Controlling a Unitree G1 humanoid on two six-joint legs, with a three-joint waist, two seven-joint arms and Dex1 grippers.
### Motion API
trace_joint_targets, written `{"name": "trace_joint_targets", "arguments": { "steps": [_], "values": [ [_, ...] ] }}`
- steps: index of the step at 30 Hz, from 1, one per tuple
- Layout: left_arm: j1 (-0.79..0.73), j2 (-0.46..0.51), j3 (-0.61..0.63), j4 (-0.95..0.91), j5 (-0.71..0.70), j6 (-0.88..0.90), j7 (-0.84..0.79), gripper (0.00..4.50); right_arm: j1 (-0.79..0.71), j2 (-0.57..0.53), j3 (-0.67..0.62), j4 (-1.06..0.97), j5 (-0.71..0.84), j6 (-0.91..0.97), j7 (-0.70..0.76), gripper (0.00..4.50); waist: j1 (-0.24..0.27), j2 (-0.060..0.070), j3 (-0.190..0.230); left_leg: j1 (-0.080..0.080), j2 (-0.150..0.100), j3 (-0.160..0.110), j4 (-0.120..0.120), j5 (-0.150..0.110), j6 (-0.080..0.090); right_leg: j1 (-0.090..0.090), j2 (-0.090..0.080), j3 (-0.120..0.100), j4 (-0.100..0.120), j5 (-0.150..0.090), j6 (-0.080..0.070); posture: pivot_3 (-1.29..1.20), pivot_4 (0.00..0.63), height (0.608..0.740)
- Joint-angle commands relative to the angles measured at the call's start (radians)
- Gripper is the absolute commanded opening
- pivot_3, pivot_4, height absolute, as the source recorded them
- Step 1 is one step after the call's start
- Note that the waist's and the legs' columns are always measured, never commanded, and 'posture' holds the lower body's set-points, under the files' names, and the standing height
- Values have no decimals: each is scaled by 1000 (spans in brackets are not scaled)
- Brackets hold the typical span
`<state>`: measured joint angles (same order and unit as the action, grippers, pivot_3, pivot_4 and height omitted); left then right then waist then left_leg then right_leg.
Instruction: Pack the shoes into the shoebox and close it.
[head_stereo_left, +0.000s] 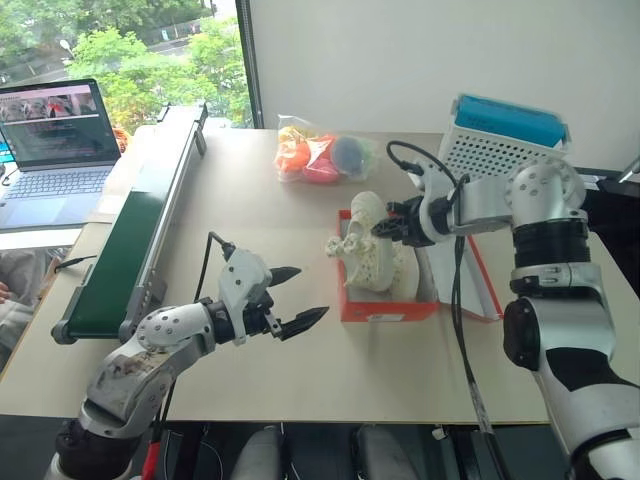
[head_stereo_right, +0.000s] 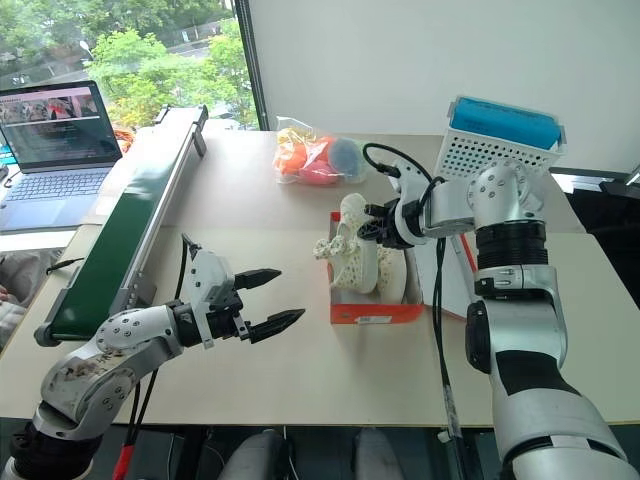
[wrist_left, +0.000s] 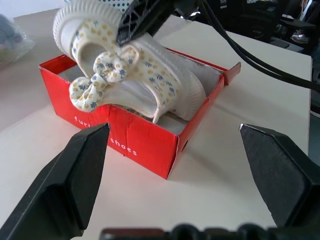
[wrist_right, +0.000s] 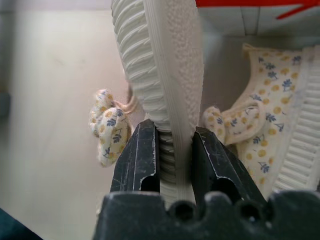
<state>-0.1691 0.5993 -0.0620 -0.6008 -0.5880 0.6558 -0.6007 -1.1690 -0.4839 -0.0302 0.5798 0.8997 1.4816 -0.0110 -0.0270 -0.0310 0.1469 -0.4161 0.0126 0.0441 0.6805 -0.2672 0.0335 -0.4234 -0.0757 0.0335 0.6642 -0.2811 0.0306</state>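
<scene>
Fingers of the right end effector (wrist_right: 167, 155) are clamped on the pale ribbed sole of one shoe (head_stereo_left: 368, 232), gripping it by its edge so it stands tilted over the open shoebox (head_stereo_left: 388, 300). A second shoe (wrist_right: 277, 140) lies inside the box on its white floor, so two shoes are counted, both cream with small flowers and a bow. The left end effector (head_stereo_left: 292, 297) hangs released above bare counter (head_stereo_left: 300, 370), its two black fingers spread wide and holding nothing, pointed toward the box's red wall and well apart from it. One red box sits near the counter's middle with its lid (head_stereo_left: 470, 275) folded out flat toward the robot's right. Open counter lies between the box and the near edge; a conveyor (head_stereo_left: 140, 230) runs along the left side.
</scene>
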Motion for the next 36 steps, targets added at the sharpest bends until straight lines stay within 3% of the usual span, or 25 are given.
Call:
{"name": "trace_joint_targets", "arguments": {
  "steps": [1,12,19,24,31,36],
  "values": [
    [20,-13,6,-66,1,-8,20,4464,-26,-32,84,3,-104,-11,145,661,5,0,0,0,0,0,0,0,0,0,0,0,0,0,0,0,150,740],
    [45,-50,-12,-106,-1,10,67,4464,-104,-49,329,132,-381,-117,486,661,10,0,0,1,0,0,0,0,0,0,0,0,-1,0,0,0,150,740],
    [47,-76,-26,-128,-10,26,104,4464,-100,-46,365,252,-513,-175,591,661,15,0,0,1,0,0,0,0,0,0,0,0,0,0,0,0,150,740],
    [40,-92,-21,-131,-15,45,127,4464,-62,-7,349,238,-549,-145,598,661,16,0,0,2,-1,0,1,0,0,1,-1,0,0,0,0,0,150,740],
    [58,-106,-16,-160,-32,76,162,4464,16,120,261,303,-620,-221,483,661,11,-1,-3,4,0,0,0,0,-1,2,0,0,1,0,-1,0,150,740],
    [72,-111,-2,-188,-51,102,187,4464,54,116,264,356,-700,-323,466,661,8,-3,-5,20,0,-1,0,-1,0,19,-1,0,-4,0,-1,0,150,740]
  ]
}}
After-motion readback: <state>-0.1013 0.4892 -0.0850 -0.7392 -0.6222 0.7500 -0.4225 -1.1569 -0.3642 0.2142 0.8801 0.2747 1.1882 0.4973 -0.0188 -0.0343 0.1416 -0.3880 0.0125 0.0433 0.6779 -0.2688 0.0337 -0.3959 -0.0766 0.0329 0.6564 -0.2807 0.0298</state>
